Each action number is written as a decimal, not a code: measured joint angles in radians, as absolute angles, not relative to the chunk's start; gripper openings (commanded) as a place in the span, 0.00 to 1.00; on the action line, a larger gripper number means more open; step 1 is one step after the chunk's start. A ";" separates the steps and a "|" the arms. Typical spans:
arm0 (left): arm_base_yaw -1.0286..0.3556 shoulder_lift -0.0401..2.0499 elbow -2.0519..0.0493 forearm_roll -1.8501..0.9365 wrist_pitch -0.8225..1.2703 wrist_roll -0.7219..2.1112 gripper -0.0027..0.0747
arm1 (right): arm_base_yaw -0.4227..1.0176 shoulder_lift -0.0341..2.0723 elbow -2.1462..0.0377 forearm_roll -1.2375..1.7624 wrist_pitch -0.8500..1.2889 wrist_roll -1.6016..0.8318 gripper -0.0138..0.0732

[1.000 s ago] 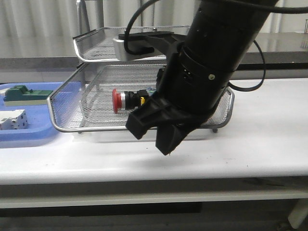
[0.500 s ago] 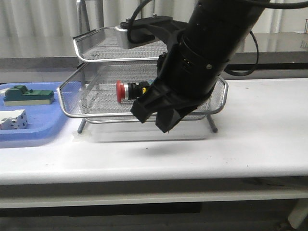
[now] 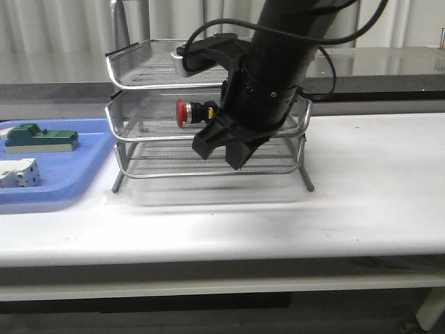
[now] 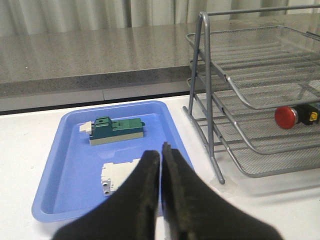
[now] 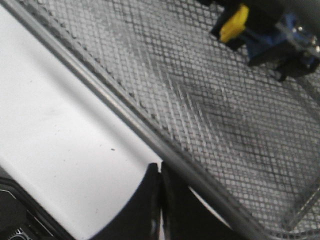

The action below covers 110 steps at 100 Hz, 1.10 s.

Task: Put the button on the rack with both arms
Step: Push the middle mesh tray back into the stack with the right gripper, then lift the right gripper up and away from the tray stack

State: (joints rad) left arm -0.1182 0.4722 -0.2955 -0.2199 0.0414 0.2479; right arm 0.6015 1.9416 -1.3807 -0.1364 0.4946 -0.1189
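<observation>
The button (image 3: 188, 111), with its red cap and black body, lies on its side in the middle tier of the silver wire-mesh rack (image 3: 174, 175). It also shows in the left wrist view (image 4: 286, 116), and its yellow and blue end shows in the right wrist view (image 5: 235, 22). My right gripper (image 3: 221, 152) is shut and empty. Its tips (image 5: 160, 170) are right at the middle tier's front rim (image 5: 125, 120). My left gripper (image 4: 161, 150) is shut and empty, in front of the blue tray, left of the rack (image 4: 210, 125).
A flat blue tray (image 3: 62, 188) lies left of the rack and holds a green block (image 3: 38, 137) and a white boxy switch (image 3: 17, 172). All three show in the left wrist view: tray (image 4: 75, 165), block (image 4: 115, 130), switch (image 4: 117, 175). A grey counter runs behind.
The middle tier with the button has slid back into the rack, away from the camera. My right gripper has moved back with it, staying at its front rim.
</observation>
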 measured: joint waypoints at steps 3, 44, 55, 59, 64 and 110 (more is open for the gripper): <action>-0.118 0.472 -0.296 -0.220 0.041 0.248 0.04 | 0.594 1.949 -1.395 -0.139 0.497 -0.119 0.08; -0.118 0.472 -0.296 -0.220 0.040 0.248 0.04 | 0.578 1.971 -1.458 -0.133 0.599 -0.108 0.08; -0.118 0.472 -0.296 -0.220 0.040 0.248 0.04 | 0.576 1.965 -1.462 -0.123 0.628 -0.111 0.08; -0.118 0.472 -0.296 -0.220 0.040 0.248 0.04 | 0.576 1.963 -1.462 -0.119 0.644 -0.109 0.08; -0.118 0.472 -0.296 -0.220 0.040 0.248 0.04 | 0.576 1.953 -1.462 -0.114 0.666 -0.094 0.08; -0.118 0.472 -0.296 -0.220 0.040 0.248 0.04 | 0.507 1.737 -1.362 -0.168 0.727 0.052 0.08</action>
